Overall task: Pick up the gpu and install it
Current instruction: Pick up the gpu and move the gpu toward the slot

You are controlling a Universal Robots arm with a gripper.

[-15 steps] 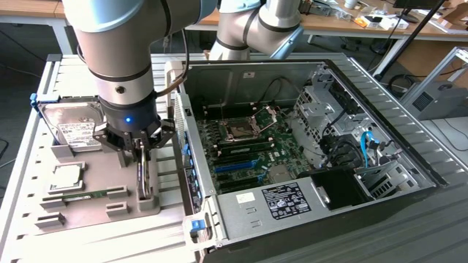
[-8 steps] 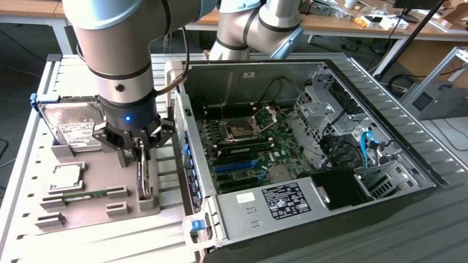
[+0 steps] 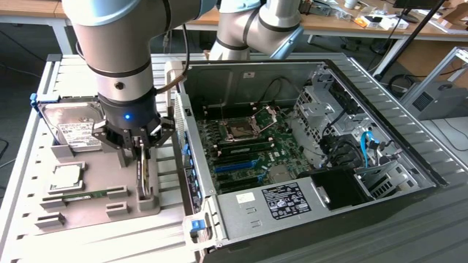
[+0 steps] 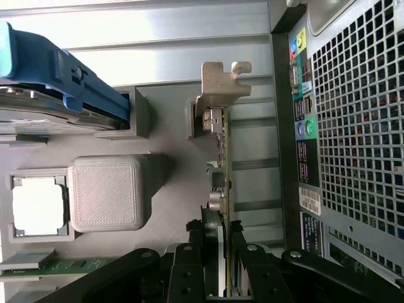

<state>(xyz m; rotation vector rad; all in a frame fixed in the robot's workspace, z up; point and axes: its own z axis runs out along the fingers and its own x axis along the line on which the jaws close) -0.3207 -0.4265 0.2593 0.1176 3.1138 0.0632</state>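
The gpu (image 3: 144, 171) is a thin brownish-green card standing on edge in a slot of the grey holder (image 3: 95, 211), to the exterior view's left of the open computer case (image 3: 409, 159). My gripper (image 3: 142, 158) reaches straight down over it. In the wrist view the two dark fingers (image 4: 205, 252) press against both faces of the gpu (image 4: 225, 158), and its silver end bracket (image 4: 222, 79) sticks out beyond them. The card's lower edge still sits in the holder.
The grey holder also carries a silver hard drive (image 3: 73, 129), a CPU (image 3: 66, 176) and a green RAM stick (image 3: 80, 196). The motherboard (image 3: 249, 148) with blue slots (image 3: 235, 163) lies exposed inside the case. The case's rear wall (image 4: 341, 126) stands close beside the gripper.
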